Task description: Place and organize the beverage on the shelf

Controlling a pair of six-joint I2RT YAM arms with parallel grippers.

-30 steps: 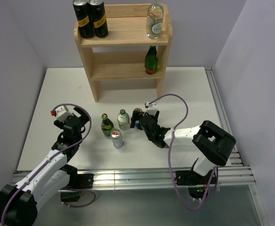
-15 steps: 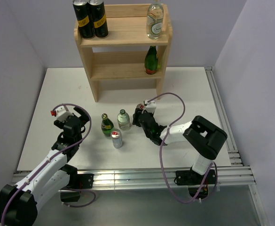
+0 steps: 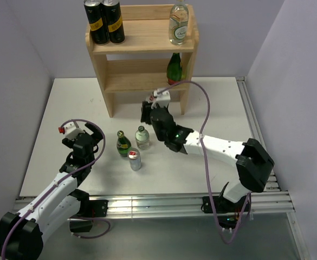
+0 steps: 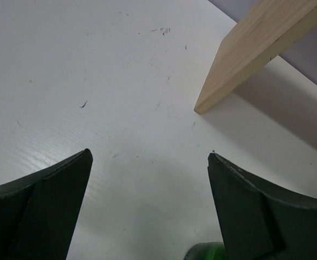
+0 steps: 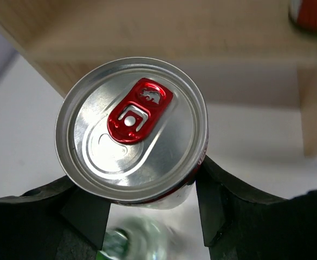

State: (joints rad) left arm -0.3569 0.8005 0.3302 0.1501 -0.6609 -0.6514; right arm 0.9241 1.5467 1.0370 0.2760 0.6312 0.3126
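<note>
- Right hand (image 3: pixel 149 115) grips an upright can (image 5: pixel 131 130), above the counter (image 3: pixel 66 108), just before the shelf (image 3: pixel 101 81).
- Shelf's open front lies straight ahead; this hand is nearer.
- Left hand (image 3: pixel 85 135) gapes, empty.

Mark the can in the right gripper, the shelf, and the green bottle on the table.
Held can (image 5: pixel 131 135), right wrist view, lid.
Shelf (image 3: pixel 104 86), top external view, left side panel.
Green table bottle (image 3: pixel 124 147), top external view, body.

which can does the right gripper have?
The red-tab can clamped in the right gripper, up by the shelf. The other red-tab can stands loose on the table; the two black cans sit atop the shelf.
</note>
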